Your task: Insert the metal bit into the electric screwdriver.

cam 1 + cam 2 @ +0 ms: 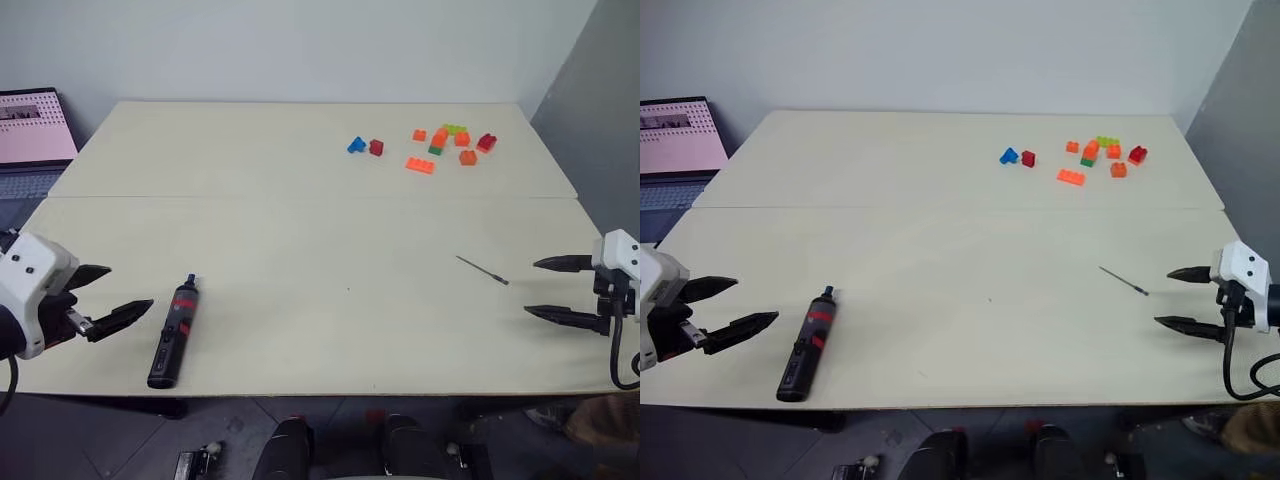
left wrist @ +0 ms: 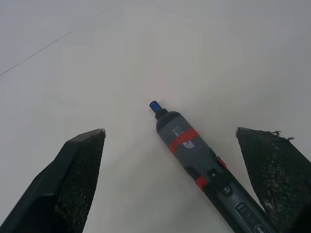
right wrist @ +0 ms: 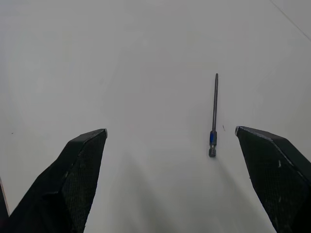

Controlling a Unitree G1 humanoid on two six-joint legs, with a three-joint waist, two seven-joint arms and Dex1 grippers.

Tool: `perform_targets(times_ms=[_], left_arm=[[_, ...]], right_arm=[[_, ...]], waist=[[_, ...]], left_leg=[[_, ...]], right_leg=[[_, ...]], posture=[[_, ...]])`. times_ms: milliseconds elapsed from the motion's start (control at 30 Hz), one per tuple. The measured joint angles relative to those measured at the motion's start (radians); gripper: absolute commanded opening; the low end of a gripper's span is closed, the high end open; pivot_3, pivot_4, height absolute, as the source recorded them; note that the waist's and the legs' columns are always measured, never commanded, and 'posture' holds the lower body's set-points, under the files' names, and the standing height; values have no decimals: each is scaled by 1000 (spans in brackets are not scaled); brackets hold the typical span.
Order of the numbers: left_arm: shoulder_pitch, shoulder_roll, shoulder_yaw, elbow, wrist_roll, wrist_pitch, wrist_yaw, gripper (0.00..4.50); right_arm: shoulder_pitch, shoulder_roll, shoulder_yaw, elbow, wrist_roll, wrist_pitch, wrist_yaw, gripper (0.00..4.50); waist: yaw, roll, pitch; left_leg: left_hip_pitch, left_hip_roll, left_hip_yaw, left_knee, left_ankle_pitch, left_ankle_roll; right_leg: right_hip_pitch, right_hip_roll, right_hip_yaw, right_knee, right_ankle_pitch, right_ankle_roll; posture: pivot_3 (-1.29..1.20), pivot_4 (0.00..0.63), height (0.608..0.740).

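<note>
Both tools stood apart, empty: left tool (image 1: 112,295) beside the electric screwdriver (image 1: 173,332), right tool (image 1: 545,288) near the metal bit (image 1: 482,270) on the desk (image 1: 320,250)

Left claw (image 1: 112,295): fingers spread wide, empty, aimed inward and slightly down. Right claw (image 1: 545,288): fingers spread wide, empty, aimed inward. Both arms held out at the sides.

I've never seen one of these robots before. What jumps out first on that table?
Near the front left lies a black electric screwdriver with a red band, just beside the open left gripper. Over on the right, a thin metal bit lies alone ahead of the open right gripper. At the far right of the table sits a scatter of bright toy bricks.
</note>
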Motion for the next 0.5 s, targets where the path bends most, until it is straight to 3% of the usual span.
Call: perform_targets(times_ms=[500], left_arm=[[-63, -36, -37, 12, 16, 7, 88, 4500]], right_arm=[[-16, 15, 4, -14, 0, 3, -4, 4458]], waist=[[-1, 0, 0]], left_leg=[[0, 0, 0, 0, 0, 0]], right_leg=[[0, 0, 0, 0, 0, 0]], posture=[[0, 150, 740]])
